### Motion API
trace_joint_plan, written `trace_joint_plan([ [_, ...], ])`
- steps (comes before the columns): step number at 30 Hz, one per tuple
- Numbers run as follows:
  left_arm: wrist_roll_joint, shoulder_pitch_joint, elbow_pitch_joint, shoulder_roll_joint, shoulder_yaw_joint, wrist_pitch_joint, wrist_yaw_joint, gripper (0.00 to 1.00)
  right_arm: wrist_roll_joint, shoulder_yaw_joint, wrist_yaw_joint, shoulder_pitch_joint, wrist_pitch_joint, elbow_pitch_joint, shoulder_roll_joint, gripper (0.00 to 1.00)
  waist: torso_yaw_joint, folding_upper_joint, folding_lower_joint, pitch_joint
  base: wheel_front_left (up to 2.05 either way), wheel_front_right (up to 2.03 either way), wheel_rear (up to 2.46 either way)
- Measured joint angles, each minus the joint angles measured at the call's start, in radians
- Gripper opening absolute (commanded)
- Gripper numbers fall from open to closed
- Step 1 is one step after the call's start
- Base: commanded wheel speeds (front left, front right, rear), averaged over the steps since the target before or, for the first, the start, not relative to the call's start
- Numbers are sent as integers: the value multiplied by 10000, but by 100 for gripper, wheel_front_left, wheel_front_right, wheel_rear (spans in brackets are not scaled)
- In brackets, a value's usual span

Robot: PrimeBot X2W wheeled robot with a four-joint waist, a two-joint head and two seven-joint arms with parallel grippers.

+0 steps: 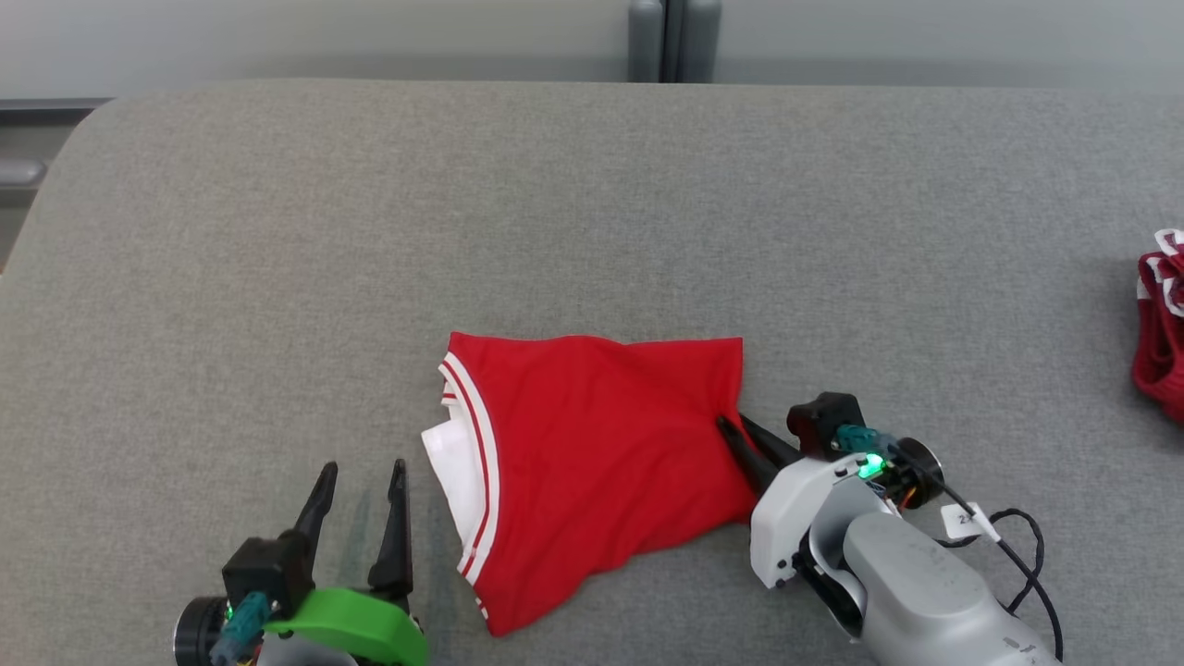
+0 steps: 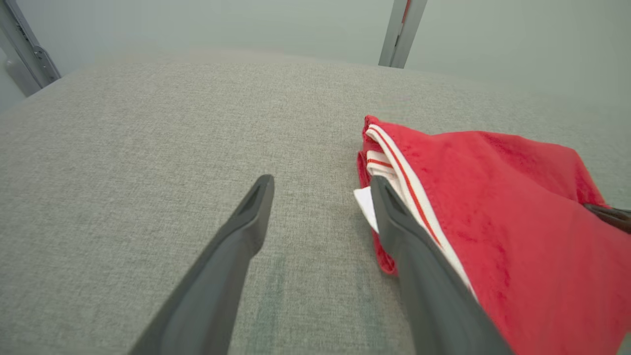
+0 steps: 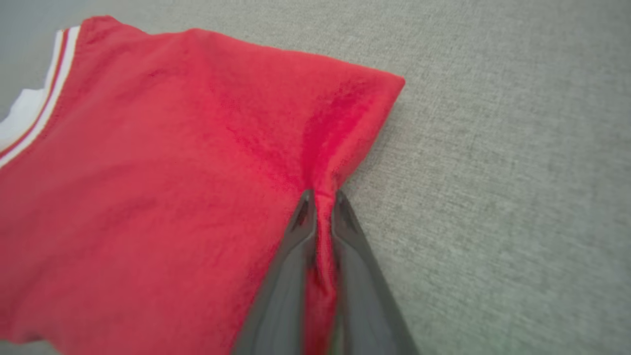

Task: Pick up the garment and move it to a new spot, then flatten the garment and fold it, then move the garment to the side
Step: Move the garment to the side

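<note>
Right hand (image 1: 735, 435) is clamped narrow on the right edge of the red knit garment with white-and-red striped trim (image 1: 592, 444), and the right wrist view shows a ridge of red cloth squeezed between its dark fingers (image 3: 291, 256). The garment lies in a compact, folded-looking rectangle near the middle of the grey fabric-covered surface (image 1: 370, 231), towards the near side. Its striped hem faces left, and the near-left corner is sagging out of square. Left hand (image 1: 363, 467) hangs wide open and empty just left of that hem. By my reading this is the shift to the side, and a one-edge pinch is risky: pull hard and the top layer peels off the fold. Better to lift only a little and drag low and slow so the layers ride together, or bring the open left hand onto the striped edge for support. Keep well away from the red-and-white bundle of cloth (image 1: 1161, 314) at the far right edge.
</note>
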Motion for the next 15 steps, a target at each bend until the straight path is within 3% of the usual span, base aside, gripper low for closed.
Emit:
trace_joint_plan([
  [7,19,396,-84,0,-171,0,0,100,-198,-970,82,6,-360,673,142,0,-768,0,0,-46,0,0,0],
  [15,150,316,-297,-12,-918,0,0,100,-1200,-2345,40,546,-357,378,-6,0,-2586,0,0,-205,0,0,0],
])
